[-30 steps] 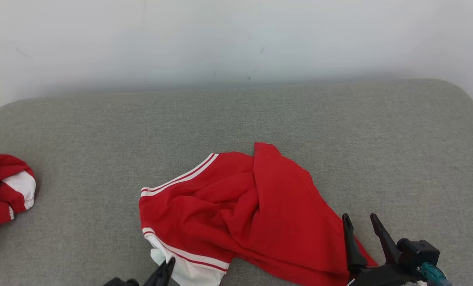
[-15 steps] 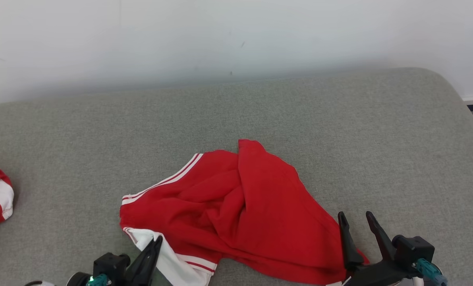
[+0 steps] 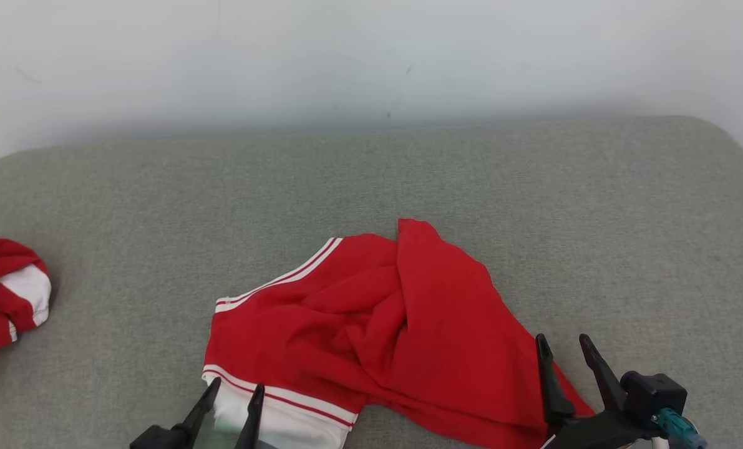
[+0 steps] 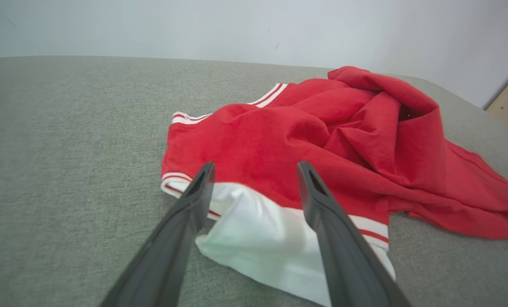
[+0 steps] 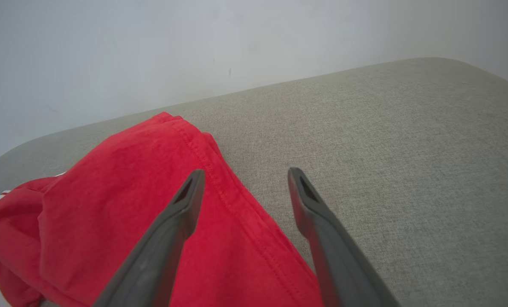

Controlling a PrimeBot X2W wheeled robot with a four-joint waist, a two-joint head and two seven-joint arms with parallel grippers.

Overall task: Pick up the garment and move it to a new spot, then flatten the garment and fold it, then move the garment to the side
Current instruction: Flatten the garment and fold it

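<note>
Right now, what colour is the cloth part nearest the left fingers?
White, that garment part; the left wrist view shows it best.

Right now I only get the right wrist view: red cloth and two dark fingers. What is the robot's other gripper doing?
Observer: The left gripper is open and holds nothing; its fingers point at the white band of the garment.
Operator: Is that cloth alone on the surface?
Observer: No. A red and white bundle lies apart from it, at the far left of the grey cushion.
</note>
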